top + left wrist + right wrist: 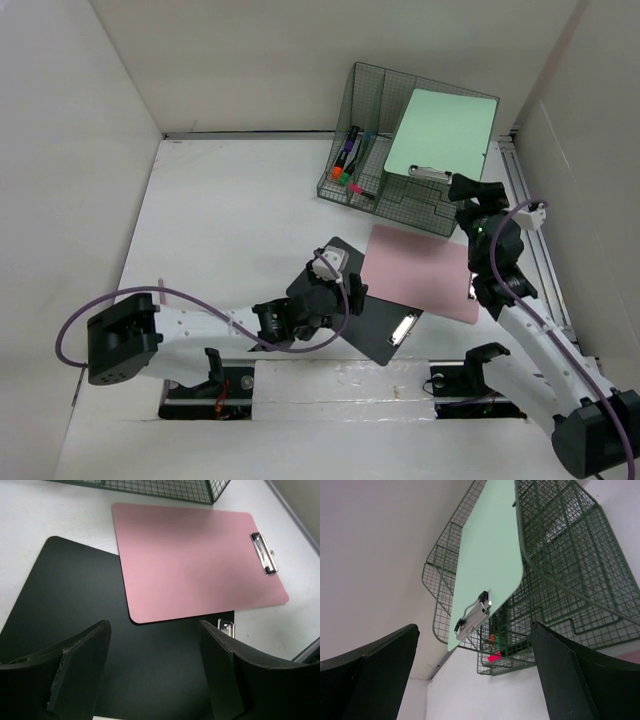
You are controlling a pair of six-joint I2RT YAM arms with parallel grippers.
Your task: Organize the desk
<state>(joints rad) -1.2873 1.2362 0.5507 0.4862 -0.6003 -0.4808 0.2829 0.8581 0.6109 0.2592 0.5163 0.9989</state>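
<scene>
The white desk holds a black clipboard with a pink clipboard lying over its far right corner. My left gripper is open and empty, low over the black clipboard, with the pink clipboard just beyond its fingers. A mint green clipboard leans in the dark green wire rack, clip end down. My right gripper is open and empty in front of the rack, facing the green clipboard.
Several markers stand in the rack's left compartment. White panel walls close in the desk on the left, back and right. A metal rail runs along the right edge. The pink clipboard's metal clip points right.
</scene>
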